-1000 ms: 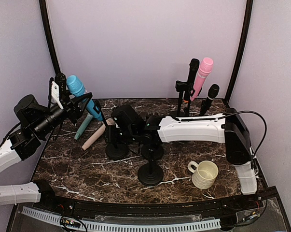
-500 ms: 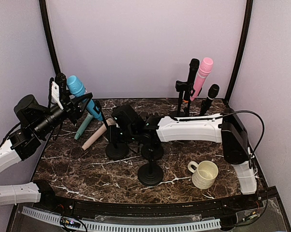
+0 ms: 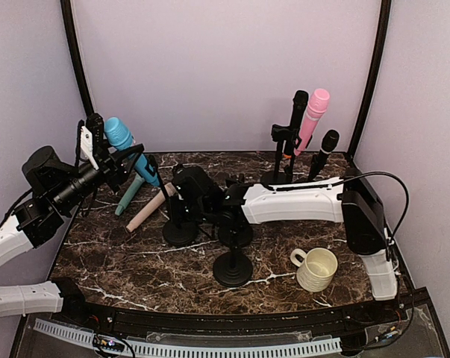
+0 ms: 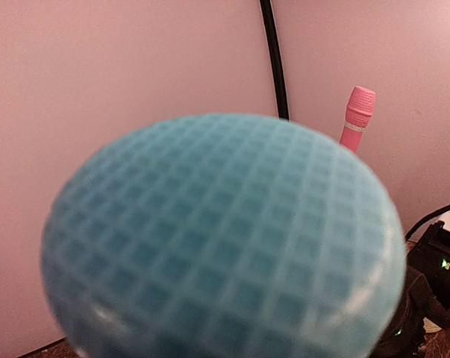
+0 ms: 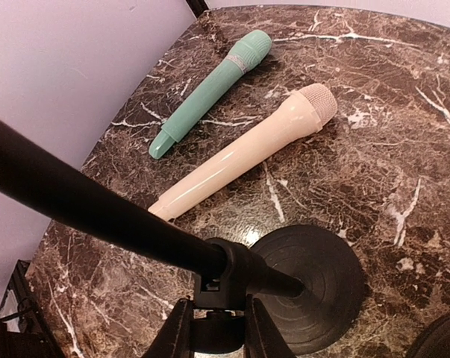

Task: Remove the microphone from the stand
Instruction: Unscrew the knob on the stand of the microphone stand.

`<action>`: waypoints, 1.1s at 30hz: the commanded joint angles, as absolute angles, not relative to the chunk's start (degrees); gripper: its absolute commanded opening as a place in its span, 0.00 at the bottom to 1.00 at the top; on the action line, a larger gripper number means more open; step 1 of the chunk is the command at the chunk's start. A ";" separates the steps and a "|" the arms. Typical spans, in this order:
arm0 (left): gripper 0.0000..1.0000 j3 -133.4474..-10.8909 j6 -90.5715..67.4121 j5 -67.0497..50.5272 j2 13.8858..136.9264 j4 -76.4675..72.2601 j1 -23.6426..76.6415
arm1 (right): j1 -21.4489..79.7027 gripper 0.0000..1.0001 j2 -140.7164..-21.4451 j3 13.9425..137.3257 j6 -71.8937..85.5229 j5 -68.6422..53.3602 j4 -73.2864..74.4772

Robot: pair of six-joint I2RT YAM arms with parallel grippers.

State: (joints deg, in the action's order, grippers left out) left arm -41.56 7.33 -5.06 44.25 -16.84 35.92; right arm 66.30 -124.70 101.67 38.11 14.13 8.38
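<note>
Right gripper (image 5: 219,332) has slid left and narrowed, its fingers now pinching the black microphone stand (image 5: 314,291) just above its round base. Left gripper (image 3: 124,156) clamps the blue microphone (image 3: 120,136), aloft at the table's ten o'clock.

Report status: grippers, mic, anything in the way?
Left gripper shut on blue microphone, held aloft, still on stand. Right gripper clamped low on stand. Cream microphone, green microphone lie beside base, nothing blocking.

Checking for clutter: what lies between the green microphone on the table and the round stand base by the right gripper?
A cream microphone, lying flat between the green microphone and the stand base; the right wrist view shows it.
</note>
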 commanded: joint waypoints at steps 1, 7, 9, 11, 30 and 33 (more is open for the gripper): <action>0.10 -41.75 8.49 -4.11 43.97 -18.56 35.73 | 68.18 0.11 -122.53 101.27 30.09 24.94 9.82; 0.10 -41.79 8.44 -3.67 44.24 -18.46 35.77 | 71.58 0.09 -123.26 99.47 20.36 37.90 8.49; 0.10 -41.83 8.50 -3.46 44.48 -18.38 35.73 | 72.58 0.09 -123.56 98.84 17.01 41.18 6.52; 0.10 -41.81 8.50 -3.45 44.60 -18.33 35.69 | 73.48 0.09 -124.08 98.66 13.08 44.00 4.50; 0.10 -41.97 8.49 -3.77 44.91 -18.19 35.72 | 78.34 0.10 -128.62 94.46 -30.31 48.76 -11.03; 0.10 -42.01 8.44 -3.78 44.91 -18.12 35.77 | 78.30 0.13 -127.59 93.98 -29.22 47.48 -11.75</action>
